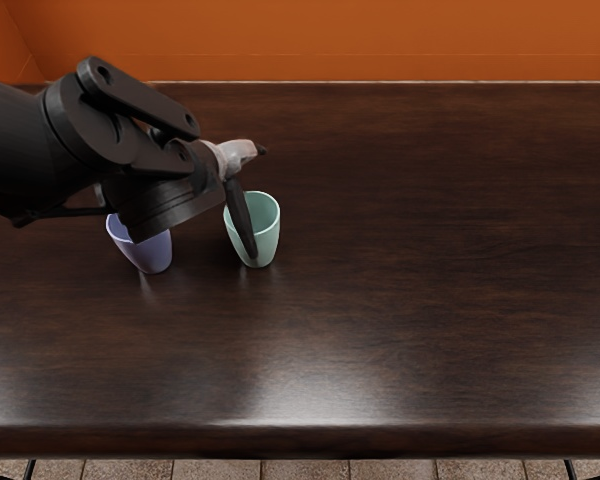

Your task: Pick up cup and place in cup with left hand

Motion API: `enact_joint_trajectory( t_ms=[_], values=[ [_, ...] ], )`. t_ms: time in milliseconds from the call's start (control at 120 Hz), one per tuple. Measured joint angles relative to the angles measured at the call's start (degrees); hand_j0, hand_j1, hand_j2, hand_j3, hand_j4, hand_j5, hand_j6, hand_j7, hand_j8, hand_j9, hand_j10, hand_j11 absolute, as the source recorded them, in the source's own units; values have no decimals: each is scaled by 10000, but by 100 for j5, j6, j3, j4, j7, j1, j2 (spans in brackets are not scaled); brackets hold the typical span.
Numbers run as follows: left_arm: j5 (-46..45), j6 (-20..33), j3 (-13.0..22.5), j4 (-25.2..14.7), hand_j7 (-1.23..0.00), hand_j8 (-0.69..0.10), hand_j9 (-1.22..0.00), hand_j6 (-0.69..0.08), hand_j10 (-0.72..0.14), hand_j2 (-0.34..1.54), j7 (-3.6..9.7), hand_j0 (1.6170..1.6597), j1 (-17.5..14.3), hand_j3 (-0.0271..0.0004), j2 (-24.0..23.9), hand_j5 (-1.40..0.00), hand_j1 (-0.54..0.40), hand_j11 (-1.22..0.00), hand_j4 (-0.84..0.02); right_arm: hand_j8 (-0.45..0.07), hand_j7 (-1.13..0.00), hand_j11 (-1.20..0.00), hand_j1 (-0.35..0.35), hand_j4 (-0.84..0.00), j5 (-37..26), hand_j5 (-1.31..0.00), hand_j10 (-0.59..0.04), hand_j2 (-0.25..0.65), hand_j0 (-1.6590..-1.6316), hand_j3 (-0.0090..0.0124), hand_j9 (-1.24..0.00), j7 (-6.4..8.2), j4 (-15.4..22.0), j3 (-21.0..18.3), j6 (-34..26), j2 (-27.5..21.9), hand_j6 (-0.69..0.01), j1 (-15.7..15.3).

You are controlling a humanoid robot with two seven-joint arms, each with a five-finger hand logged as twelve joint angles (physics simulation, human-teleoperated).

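On the table [430, 250], green cup [267, 236] and purple cup [154, 254] stand upright, mouths up; the left hand [257, 204] hangs released.

Pale glare across the near tabletop [290, 400]

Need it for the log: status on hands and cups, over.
Left hand at green cup, grip unclear; right hand out of view. Both cups on table. Left arm partly hides purple cup.
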Motion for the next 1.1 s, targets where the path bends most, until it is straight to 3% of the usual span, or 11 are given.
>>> enact_joint_trajectory(
  t_ms=[350, 1100],
  values=[
    [20, 173, -153, 15, -1379, -1064, -1379, -1065, -1062, 214, -10, 16581, 363, 0, 0, -1379, 2219, -1379, -1063, -132, -172, -172, -3331, -132, 0, -172, -132, -28, -16581, 0, -172, 0, 0, 1, 0, 0, -132, 0],
    [146, 1134, -342, 32, -2377, -1832, -2377, -1832, -1830, 368, -3, 16581, 598, 0, 0, -2377, 1298, -2377, -1830, -133, -173, -173, -3330, -133, 0, -173, -133, -28, -16581, 0, -173, 0, 0, 0, 0, 0, -132, 0]
  ],
)
